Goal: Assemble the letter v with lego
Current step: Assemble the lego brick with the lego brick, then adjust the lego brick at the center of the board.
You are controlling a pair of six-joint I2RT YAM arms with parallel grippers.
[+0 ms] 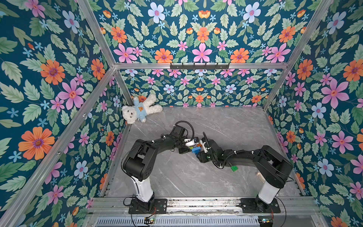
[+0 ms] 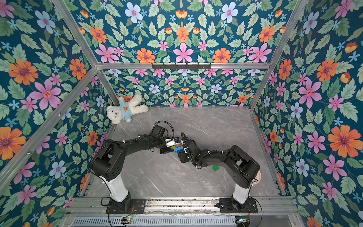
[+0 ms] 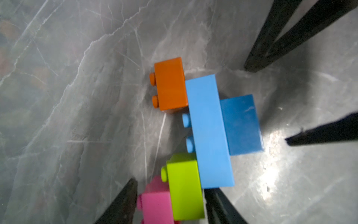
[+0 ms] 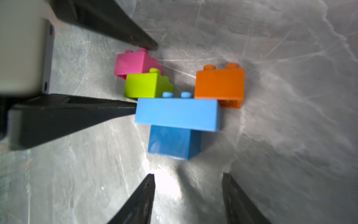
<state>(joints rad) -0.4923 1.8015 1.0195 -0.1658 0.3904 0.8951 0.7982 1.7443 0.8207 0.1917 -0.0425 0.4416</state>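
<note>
The letter v (image 4: 177, 114) is lying flat on the marble table (image 4: 290, 155), likely awaiting the green brick (image 1: 234, 168), which is sitting well apart. The left gripper (image 4: 145, 77) is straddling its pink-and-lime arm (image 4: 147, 85), seemingly steadying it, though I cannot tell if it is pinching. The right gripper (image 4: 188, 176) is hovering spread and empty near the dark-blue point (image 4: 172, 141).

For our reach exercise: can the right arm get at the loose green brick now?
Probably, though not directly. The green brick lies bare on the table, close beside the right arm's forearm. The right gripper, open and empty, faces the joined bricks, so it would likely pull back first.
</note>
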